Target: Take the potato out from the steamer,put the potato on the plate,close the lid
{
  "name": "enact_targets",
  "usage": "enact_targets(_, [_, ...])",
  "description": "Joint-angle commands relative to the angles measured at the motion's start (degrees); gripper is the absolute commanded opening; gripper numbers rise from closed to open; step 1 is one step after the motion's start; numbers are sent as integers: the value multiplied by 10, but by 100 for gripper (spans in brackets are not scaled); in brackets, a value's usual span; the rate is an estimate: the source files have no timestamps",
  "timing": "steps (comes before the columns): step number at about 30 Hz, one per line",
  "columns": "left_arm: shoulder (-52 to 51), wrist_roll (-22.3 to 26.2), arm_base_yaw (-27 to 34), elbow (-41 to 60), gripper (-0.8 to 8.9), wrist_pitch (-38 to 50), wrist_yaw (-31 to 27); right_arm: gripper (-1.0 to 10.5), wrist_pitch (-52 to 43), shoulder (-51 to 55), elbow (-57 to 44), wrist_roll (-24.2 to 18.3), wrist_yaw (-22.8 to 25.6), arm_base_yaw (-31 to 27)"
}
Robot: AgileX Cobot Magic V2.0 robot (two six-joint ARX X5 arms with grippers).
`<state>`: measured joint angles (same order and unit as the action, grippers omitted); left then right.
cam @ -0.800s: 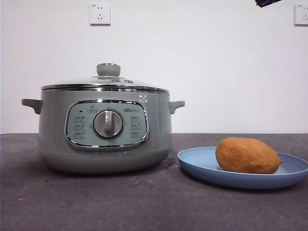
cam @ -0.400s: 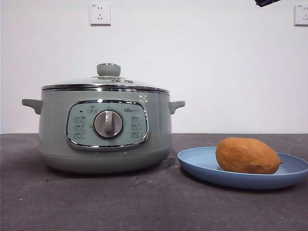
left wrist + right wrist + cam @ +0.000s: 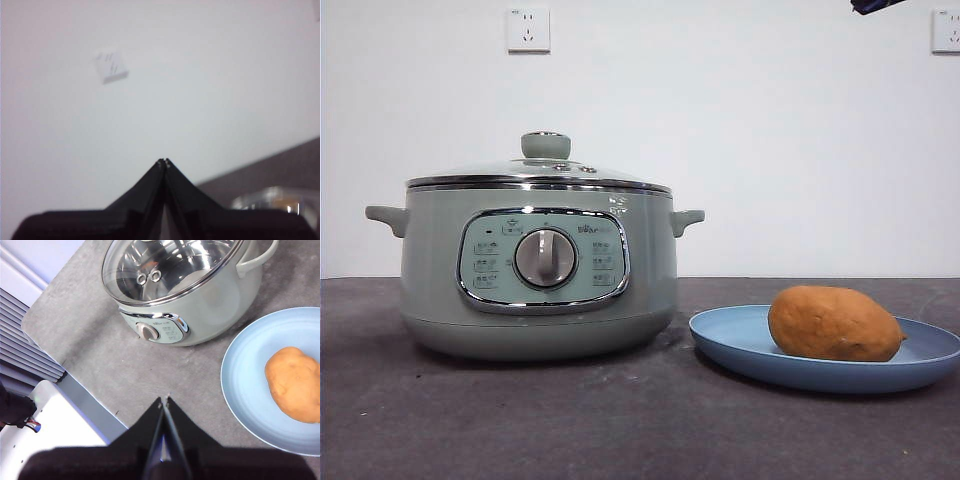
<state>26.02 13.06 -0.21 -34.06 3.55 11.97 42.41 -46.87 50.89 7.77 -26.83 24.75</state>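
Your right hand (image 3: 165,399) hangs high above the surface (image 3: 115,370), its two black jaws clenched together on nothing, well apart from everything below it. Your left hand (image 3: 164,161) is clenched and empty too, raised and pointed toward the white wall, with only a sliver of the lid's chrome rim showing past it. In the front view just one dark tip of an arm (image 3: 873,5) pokes in at a top corner; which arm it is cannot be told from that view.

Out from the right hand, the plate (image 3: 245,385) lies nearest, light blue and shallow, with the potato (image 3: 295,382) resting on it toward one side. Seen level across the surface, the potato (image 3: 834,323) sits well inside the plate's (image 3: 740,345) low rim, tapered end pointing away from the steamer. Just beside the plate stands the steamer (image 3: 540,290), sage green, its silver dial facing forward. The lid (image 3: 540,170) sits flat and centred on it, chrome rim seated all round and knob upright. Through the glass lid (image 3: 170,265) the steamer's (image 3: 210,305) bare steel pan shows, nothing inside.

Judged from how things lie, all three steps look finished: potato out, potato plated, lid closed. The next move likely calls for nothing more than keeping both arms parked clear of the steamer and plate.
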Motion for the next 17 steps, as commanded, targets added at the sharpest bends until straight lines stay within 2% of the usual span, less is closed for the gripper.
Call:
enact_targets(1, [-46,0,4,87,-4,19,-23,-11,-1,1,3,3,2,1])
enact_targets(9, [-148,-38,7,232,-4,20,-64,-11,-1,1,3,3,2,1])
enact_targets(17, [-203,-45,7,310,-4,10,-92,-11,-1,1,3,3,2,1])
